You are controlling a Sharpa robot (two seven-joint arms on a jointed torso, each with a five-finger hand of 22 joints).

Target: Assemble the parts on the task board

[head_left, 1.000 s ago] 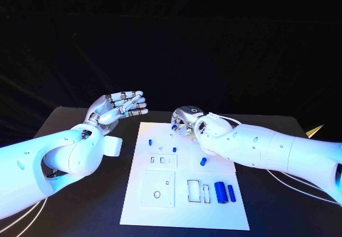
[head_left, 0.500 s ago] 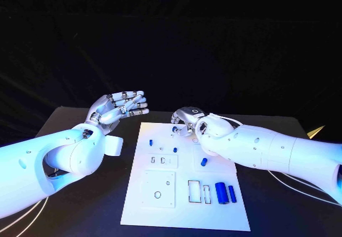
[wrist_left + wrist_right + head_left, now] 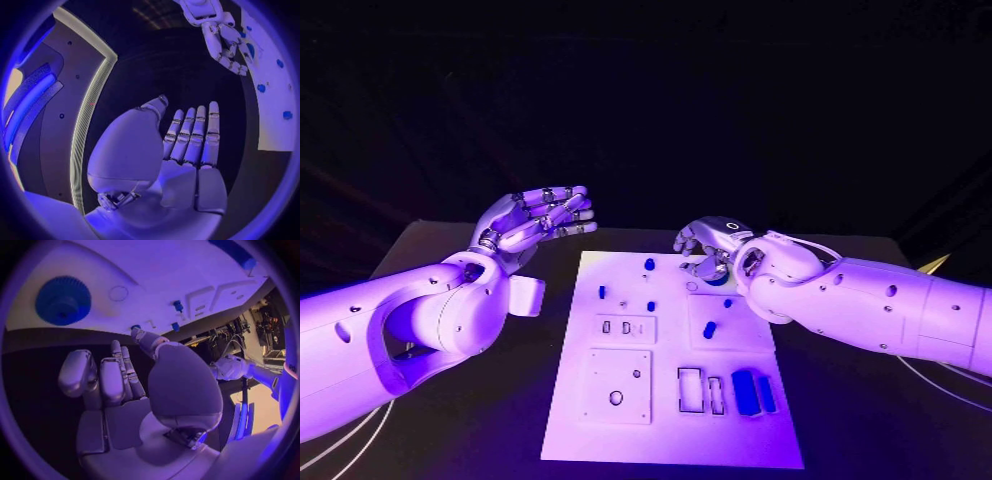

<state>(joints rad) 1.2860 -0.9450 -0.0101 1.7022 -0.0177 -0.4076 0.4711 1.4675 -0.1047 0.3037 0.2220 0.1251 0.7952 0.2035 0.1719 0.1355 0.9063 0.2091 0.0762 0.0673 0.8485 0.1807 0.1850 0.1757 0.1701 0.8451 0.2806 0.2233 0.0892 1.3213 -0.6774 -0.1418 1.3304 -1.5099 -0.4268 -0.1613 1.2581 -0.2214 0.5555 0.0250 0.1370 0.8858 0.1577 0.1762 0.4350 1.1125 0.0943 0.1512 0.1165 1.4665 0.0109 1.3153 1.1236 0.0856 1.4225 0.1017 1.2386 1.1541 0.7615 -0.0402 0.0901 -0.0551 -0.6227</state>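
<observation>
The white task board lies in the middle of the black table. Small blue parts stand on it: a peg near the far edge, further pegs below it, and two larger cylinders at the near right. My right hand hovers over the board's far right corner with loosely bent fingers and nothing in them. A blue gear lies flat on the board just ahead of it. My left hand is raised left of the board, fingers straight, empty.
Recessed slots and a square plate with a hole take up the board's near half. Black tabletop runs along both sides of the board. The left wrist view shows the right hand above the board's edge.
My right hand has moved right along the board's far edge, uncovering the small blue peg that now stands alone. The left hand has stayed where it was.
</observation>
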